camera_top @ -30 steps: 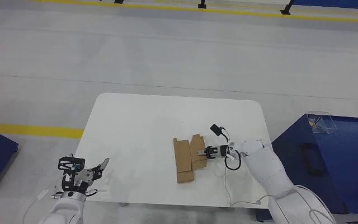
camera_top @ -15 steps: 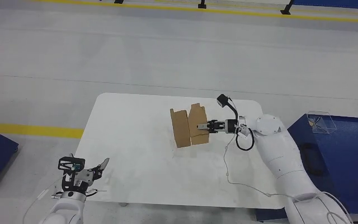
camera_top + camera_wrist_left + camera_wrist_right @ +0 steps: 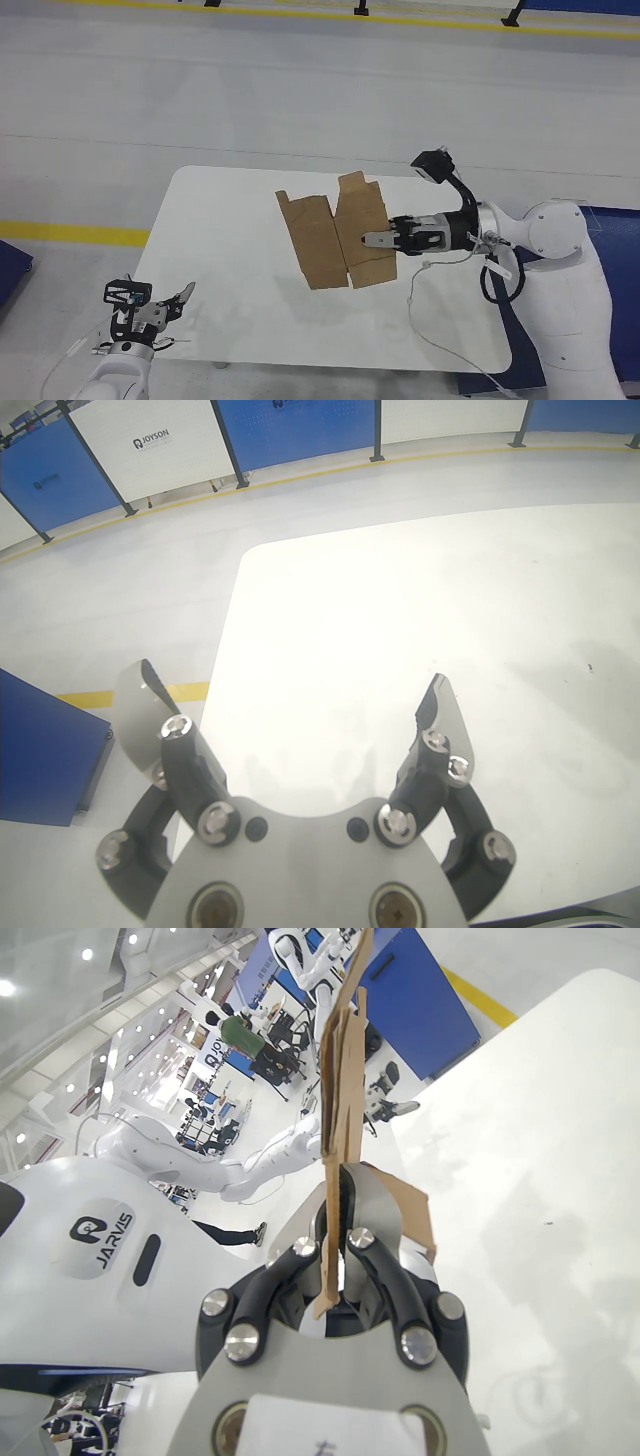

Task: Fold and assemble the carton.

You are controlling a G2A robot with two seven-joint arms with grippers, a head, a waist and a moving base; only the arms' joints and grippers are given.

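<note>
A flat brown carton [image 3: 335, 242] hangs in the air above the white table [image 3: 230, 220], its panels facing up toward the top camera. My right gripper [image 3: 372, 240] is shut on its right edge. In the right wrist view the carton [image 3: 341, 1078] stands edge-on between the shut fingers [image 3: 360, 1208], with one flap bent off to the side. My left gripper [image 3: 180, 297] sits at the table's front left corner, apart from the carton. Its fingers [image 3: 440, 705] are spread open with nothing between them, well above the table [image 3: 375, 600].
A loose white cable [image 3: 425, 310] trails from the right arm across the table's right part. A blue cabinet [image 3: 610, 250] stands to the right of the table, with another blue box [image 3: 45, 760] by the front left corner.
My right gripper has lifted the carton off the table's front right part and raised it high toward the camera. The left arm has not moved.
</note>
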